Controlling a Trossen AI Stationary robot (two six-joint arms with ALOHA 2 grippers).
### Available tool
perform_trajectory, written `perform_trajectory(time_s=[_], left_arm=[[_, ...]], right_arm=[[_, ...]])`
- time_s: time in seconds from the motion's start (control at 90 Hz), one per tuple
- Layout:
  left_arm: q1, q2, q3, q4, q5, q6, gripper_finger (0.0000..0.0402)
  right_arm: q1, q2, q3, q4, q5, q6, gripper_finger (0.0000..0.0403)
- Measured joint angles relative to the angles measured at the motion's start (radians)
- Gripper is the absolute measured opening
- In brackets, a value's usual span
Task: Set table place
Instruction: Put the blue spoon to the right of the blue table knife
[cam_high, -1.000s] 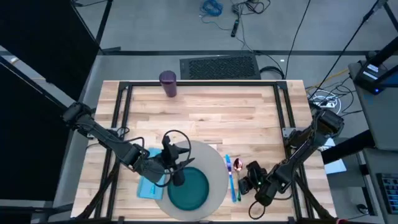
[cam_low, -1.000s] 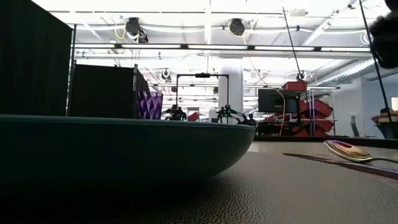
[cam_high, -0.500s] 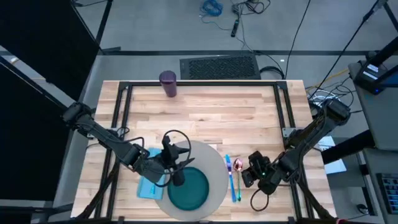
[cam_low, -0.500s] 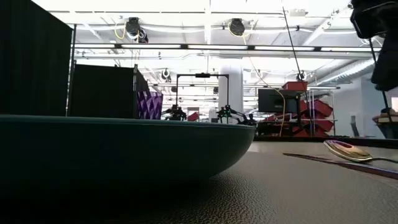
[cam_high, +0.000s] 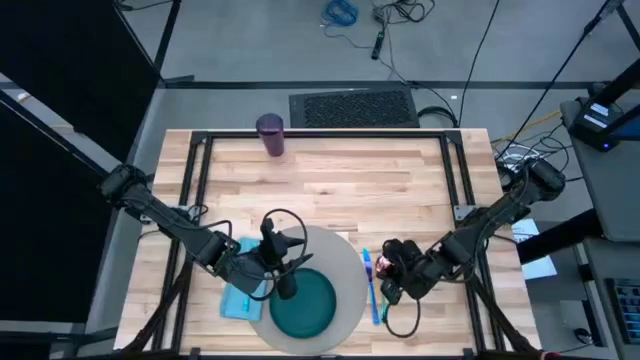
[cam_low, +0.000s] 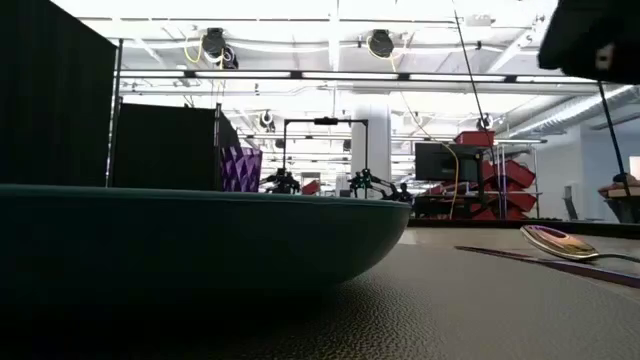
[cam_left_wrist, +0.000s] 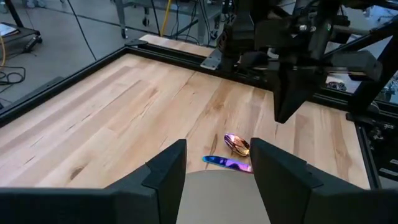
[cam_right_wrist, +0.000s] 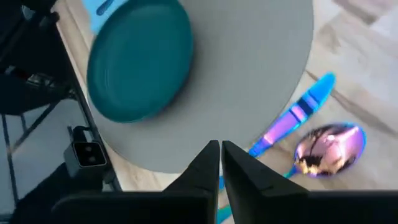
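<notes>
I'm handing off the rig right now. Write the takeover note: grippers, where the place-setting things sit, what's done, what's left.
Left gripper: open, empty, over the grey mat near the teal plate.
Right gripper: shut, empty, above the spoon and knife just right of the mat.
Done: plate on mat, napkin left of it, knife and spoon on the right.
Left: purple cup stands at the table's far edge, away from the setting.

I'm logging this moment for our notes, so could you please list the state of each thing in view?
Plate: upright, empty, on the mat.
Mat: flat on the table.
Cup: upright at the table's far edge.
Spoon: lying beside the mat.
Left claw: open, over the mat.
Right claw: shut, empty, above the spoon.
</notes>
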Motion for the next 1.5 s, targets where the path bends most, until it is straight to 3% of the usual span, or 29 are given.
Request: perform_trajectory(time_s=[0.322, 0.7, 0.956, 1.211, 1.5], left_arm=[[0.0, 0.0, 0.0, -0.002, 0.003, 0.0, 0.0162], [0.0, 0.0, 0.0, -0.004, 0.003, 0.0, 0.0162], [0.0, 0.0, 0.0, -0.005, 0.003, 0.0, 0.0162], [0.0, 0.0, 0.0, -0.005, 0.003, 0.0, 0.0162], [0.0, 0.0, 0.0, -0.005, 0.003, 0.0, 0.0162]], right_arm=[[-0.029, 0.0, 0.0, -0.008, -0.022, -0.034, 0.0011], [-0.045, 0.047, -0.001, -0.218, -0.086, 0.321, 0.0011], [-0.046, 0.175, -0.001, -0.209, -0.181, 0.415, 0.0011], [-0.046, 0.214, -0.001, -0.16, -0.209, 0.408, 0.0012], [-0.046, 0.217, -0.001, -0.136, -0.212, 0.388, 0.0065]])
